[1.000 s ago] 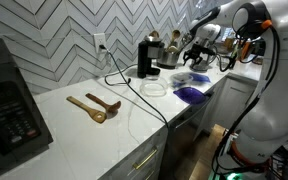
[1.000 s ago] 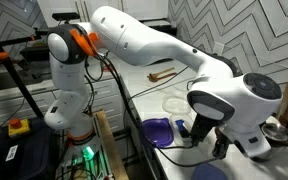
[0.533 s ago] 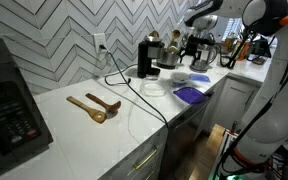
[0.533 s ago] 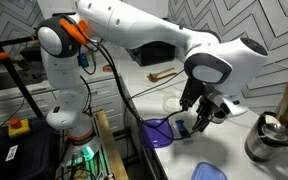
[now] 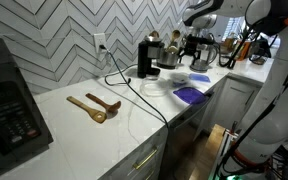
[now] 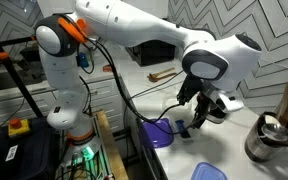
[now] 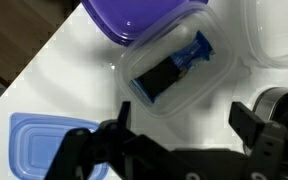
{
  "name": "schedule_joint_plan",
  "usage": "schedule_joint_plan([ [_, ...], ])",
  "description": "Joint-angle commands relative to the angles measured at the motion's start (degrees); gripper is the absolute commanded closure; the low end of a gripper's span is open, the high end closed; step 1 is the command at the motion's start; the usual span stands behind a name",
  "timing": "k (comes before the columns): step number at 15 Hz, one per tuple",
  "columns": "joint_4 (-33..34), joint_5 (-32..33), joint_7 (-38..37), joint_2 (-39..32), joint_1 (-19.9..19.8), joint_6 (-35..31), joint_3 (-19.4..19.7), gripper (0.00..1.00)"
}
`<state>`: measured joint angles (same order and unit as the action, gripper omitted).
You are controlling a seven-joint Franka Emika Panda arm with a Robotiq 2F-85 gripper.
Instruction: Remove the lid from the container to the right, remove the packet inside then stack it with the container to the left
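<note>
The claw [image 7: 182, 114] hangs open and empty over the white tabletop [image 7: 64, 72]. The uncovered small clear rectangular plastic container [image 7: 212, 84] holds a dark blue packet [image 7: 173, 68]. The pale blue translucent plastic lid [image 7: 42, 146] lies apart to its right.

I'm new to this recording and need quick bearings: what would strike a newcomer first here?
In the wrist view, the clear container stands open with a dark, blue-tipped packet lying inside, next to a purple piece. Its pale blue lid lies flat on the white counter at lower left. The gripper hangs open and empty above them.
</note>
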<state>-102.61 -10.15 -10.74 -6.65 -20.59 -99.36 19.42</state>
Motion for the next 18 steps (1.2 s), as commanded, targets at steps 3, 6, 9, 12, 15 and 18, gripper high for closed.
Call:
schedule_joint_plan([
  [3,-3.08,-4.89,-3.15,0.32,-0.43,1.18,0.31,0.19],
  [6,-3.84,-7.52,-5.1,-0.13,-0.85,1.15,0.71,0.36],
  [9,-4.22,-10.61,-6.55,-1.03,-1.36,1.05,1.1,0.42],
  [12,-4.47,-13.43,-7.02,-2.25,-1.85,1.49,1.24,0.49],
  [15,-4.48,-15.09,-7.34,-3.66,-2.21,1.96,1.25,0.54],
  [18,-4.33,-16.31,-7.33,-5.04,-2.44,2.71,1.11,0.58],
])
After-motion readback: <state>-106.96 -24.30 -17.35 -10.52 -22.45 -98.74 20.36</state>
